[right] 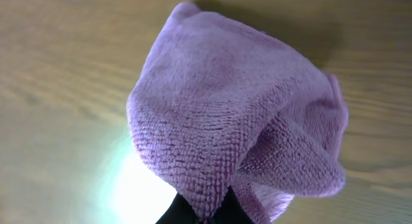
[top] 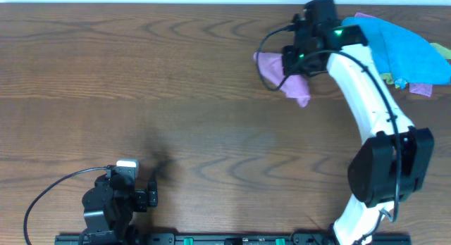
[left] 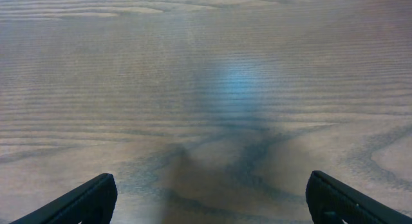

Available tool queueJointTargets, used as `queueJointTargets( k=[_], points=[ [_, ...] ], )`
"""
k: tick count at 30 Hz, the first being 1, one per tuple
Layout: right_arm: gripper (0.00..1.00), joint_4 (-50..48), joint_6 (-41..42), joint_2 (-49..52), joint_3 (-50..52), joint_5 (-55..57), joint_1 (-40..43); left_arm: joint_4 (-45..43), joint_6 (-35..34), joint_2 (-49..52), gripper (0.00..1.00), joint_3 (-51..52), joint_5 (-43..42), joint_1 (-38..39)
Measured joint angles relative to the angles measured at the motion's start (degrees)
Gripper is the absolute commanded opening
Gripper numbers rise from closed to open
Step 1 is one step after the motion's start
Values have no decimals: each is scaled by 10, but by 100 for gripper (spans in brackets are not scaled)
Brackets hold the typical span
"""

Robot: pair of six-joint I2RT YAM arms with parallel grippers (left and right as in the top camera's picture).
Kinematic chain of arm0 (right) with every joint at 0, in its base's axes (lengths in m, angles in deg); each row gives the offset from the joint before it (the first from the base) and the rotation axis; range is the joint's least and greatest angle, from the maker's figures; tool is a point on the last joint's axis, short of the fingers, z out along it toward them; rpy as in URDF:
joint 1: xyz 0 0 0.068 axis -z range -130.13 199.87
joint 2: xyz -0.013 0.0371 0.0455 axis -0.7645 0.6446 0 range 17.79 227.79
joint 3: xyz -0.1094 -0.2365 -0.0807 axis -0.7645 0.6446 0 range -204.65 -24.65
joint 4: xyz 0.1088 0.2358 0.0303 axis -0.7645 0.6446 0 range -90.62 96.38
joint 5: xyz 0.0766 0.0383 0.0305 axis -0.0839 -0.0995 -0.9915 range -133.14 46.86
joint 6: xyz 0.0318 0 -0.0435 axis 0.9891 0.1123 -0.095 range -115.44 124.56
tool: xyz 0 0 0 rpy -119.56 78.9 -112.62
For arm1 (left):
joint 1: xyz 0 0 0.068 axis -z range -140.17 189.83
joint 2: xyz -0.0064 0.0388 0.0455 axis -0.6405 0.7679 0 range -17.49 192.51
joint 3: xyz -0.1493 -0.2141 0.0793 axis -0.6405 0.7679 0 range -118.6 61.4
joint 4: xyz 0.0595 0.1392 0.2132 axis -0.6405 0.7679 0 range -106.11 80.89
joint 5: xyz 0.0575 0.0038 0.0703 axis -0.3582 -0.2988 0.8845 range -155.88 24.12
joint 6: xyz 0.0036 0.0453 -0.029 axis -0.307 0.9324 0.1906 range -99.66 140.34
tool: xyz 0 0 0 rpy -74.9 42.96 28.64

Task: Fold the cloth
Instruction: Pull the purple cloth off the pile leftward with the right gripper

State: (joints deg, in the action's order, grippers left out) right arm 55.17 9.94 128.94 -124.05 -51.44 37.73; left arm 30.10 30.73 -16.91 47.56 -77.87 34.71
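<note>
overhead view puts the left arm (top: 106,206) at the lower left edge of the wooden table (top: 176,97), folded close to its base, with the left gripper (top: 151,196) pointing toward the middle of the table. left wrist view shows its two dark fingertips (left: 90,201) standing wide apart at the bottom corners, released, with bare wood grain and a soft bluish glare between them. further right, near the far edge, is the cloth (top: 301,89), lilac and crumpled into a small bunch rather than spread flat; one lobe pokes out to the left of the black wrist and another points toward the near side. the right gripper (top: 292,62) is directly over it, and the white right arm (top: 366,111) curves back from there to its base at the lower right. right wrist view shows the fingers (right: 180,214) clenched on a pinch of the cloth at the bottom of the frame, the fabric ballooning out from that pinch in rounded folds with its weave plainly visible; whether its far part touches the wood i cannot tell. at the far right, just beside the gripper, a blue cloth (top: 405,51) lies in a heap, with a yellow-green cloth (top: 389,78) peeking out from under it.
</note>
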Motion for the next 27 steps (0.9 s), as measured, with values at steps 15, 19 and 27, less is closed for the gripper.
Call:
queueJointTargets(
  k=[15,19,27],
  points=[
    [1,129,0,-104,0,-12,-106,0,0,0,95,0,0,0],
    [1,130,0,-103,2,-12,-123,0,0,0,95,0,0,0],
    [1,110,0,-103,63,-23,-157,0,0,0,95,0,0,0]
  ],
)
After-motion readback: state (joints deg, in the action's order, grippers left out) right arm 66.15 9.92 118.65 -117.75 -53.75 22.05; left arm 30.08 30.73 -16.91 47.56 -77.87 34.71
